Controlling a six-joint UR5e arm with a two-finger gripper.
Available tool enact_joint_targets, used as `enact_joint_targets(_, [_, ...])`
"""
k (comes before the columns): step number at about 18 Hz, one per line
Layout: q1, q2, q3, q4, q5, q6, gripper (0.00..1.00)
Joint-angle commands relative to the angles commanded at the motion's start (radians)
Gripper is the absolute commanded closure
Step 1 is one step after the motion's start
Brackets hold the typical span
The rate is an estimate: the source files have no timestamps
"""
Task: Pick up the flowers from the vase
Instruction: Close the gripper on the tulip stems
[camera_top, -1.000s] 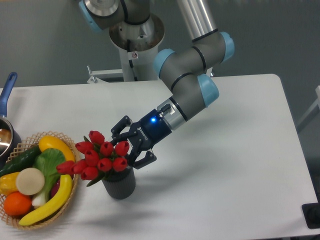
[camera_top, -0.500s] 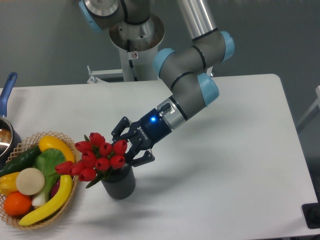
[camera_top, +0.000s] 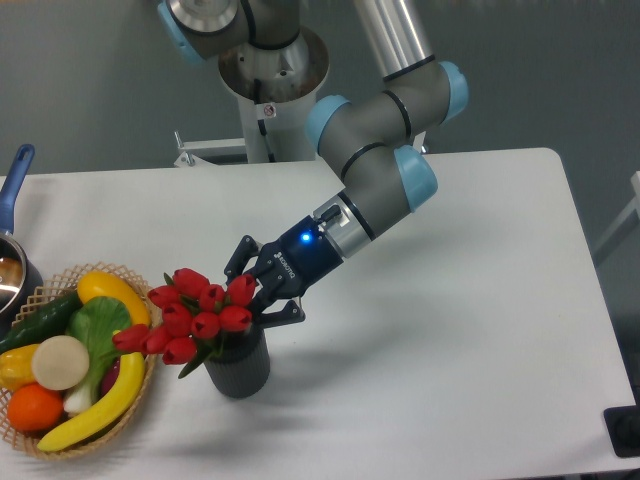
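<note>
Black and dark blue, the jaws sit at the right side of the flowers, and they look narrower than one second ago, when the fingers were spread wider beside the buds. Now they seem to press on the right part of the bunch, but the buds hide the contact, so a firm pinch cannot be confirmed. The red buds have moved a little up and to the left compared with before, and they lean toward the woven basket. The stems are still inside the vase, which stands on the white desk just right of the basket of fruit. This change suggests that the grasp is being made and the lifting has not begun. The flowers are not out of the vase yet.
</note>
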Motion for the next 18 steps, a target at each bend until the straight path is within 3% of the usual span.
enact_joint_targets(18, [0.018, 0.101, 0.012, 0.0, -0.06, -0.159, 0.64])
